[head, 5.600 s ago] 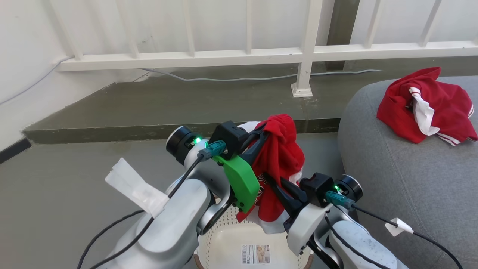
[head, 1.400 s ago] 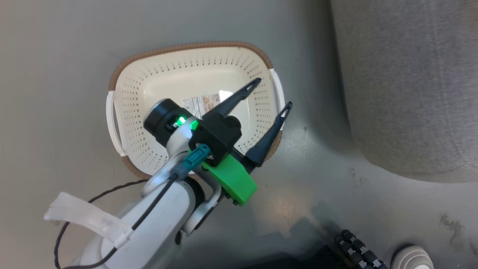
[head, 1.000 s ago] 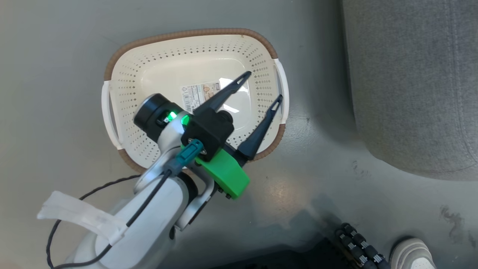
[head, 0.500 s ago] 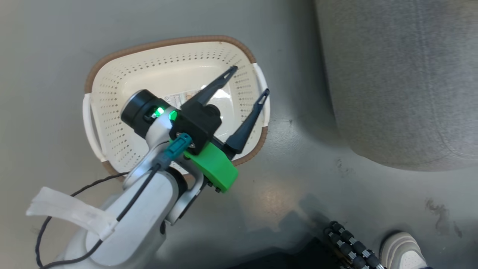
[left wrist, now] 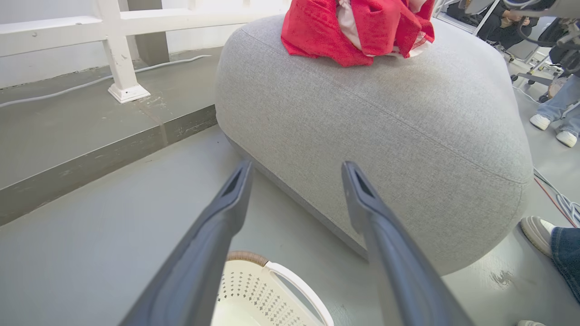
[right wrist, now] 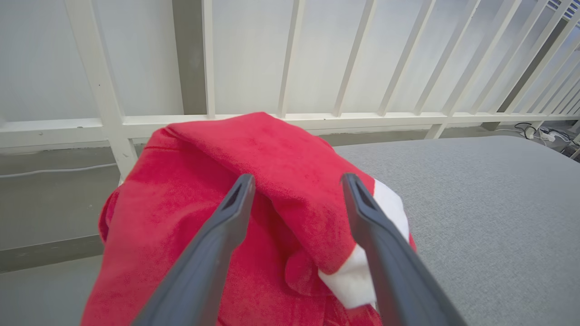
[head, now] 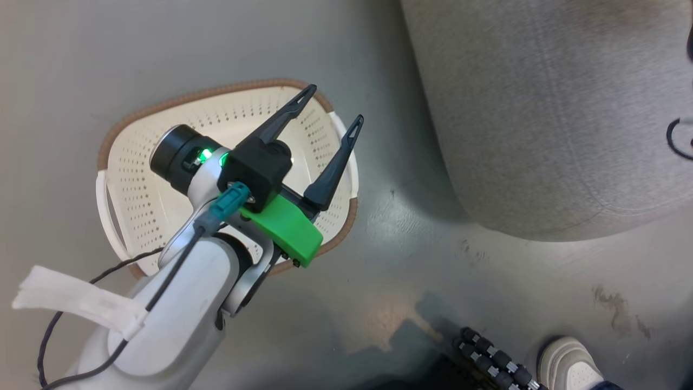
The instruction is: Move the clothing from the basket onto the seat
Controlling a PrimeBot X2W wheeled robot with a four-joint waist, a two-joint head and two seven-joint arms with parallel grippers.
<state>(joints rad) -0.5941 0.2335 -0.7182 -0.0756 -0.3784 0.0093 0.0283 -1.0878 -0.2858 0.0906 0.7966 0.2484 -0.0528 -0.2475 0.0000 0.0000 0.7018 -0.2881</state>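
Left gripper (head: 334,103) is hanging fully spread, gripping nothing, and pointing out over the right end of the basket (head: 130,179). Right gripper (right wrist: 297,177) is also gaping wide, with its jaws framing the clothing (right wrist: 181,217). Whether it's touching the fabric: can't tell. Clothing is sitting as one red-and-white heap on top of the seat (right wrist: 476,203), well apart from the basket. Basket is standing on the floor (head: 379,271) near the seat. Counting: two grippers, one basket, one seat, one heap. Number of garments in it: can't tell.
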